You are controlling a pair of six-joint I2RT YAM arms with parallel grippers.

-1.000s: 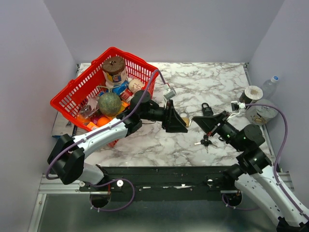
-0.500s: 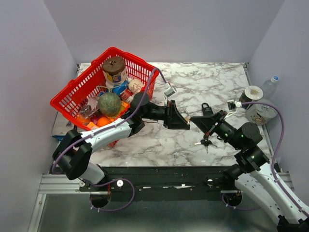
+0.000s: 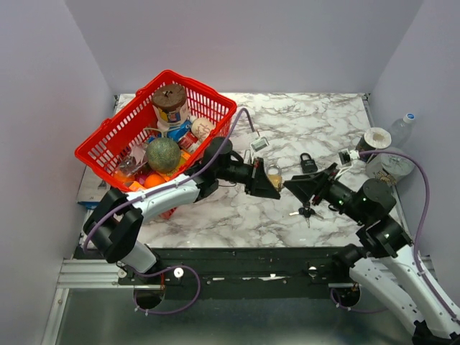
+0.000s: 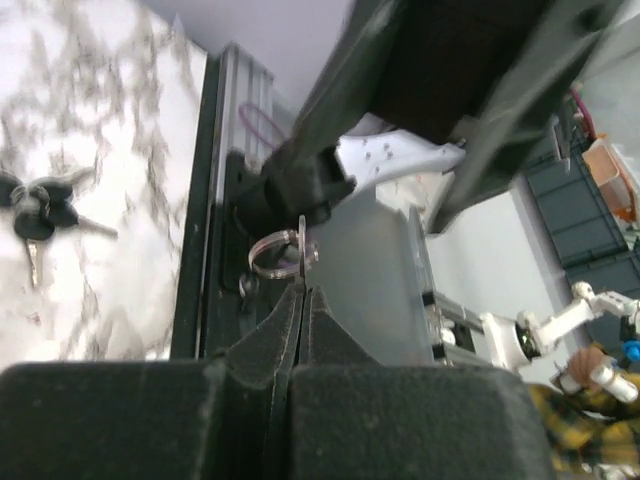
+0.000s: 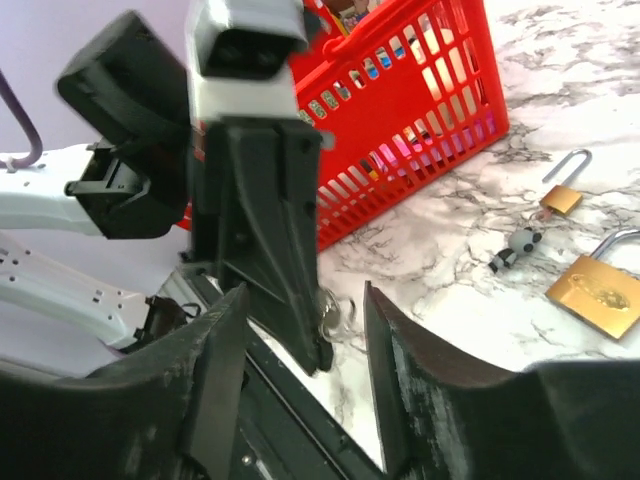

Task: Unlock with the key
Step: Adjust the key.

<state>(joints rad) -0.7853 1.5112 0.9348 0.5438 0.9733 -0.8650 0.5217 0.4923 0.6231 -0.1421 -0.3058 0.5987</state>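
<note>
The left hand [image 4: 302, 296] pinches the key [image 4: 300, 245] between its tips. The right hand [image 5: 305, 300], spread wide, faces it close from the right.

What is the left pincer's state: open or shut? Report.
Shut. The left pincer clamps a key with no gap, its ring just beyond the tips.

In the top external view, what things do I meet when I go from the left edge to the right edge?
red basket → left gripper → black padlock → white roll → clear bottle
</note>
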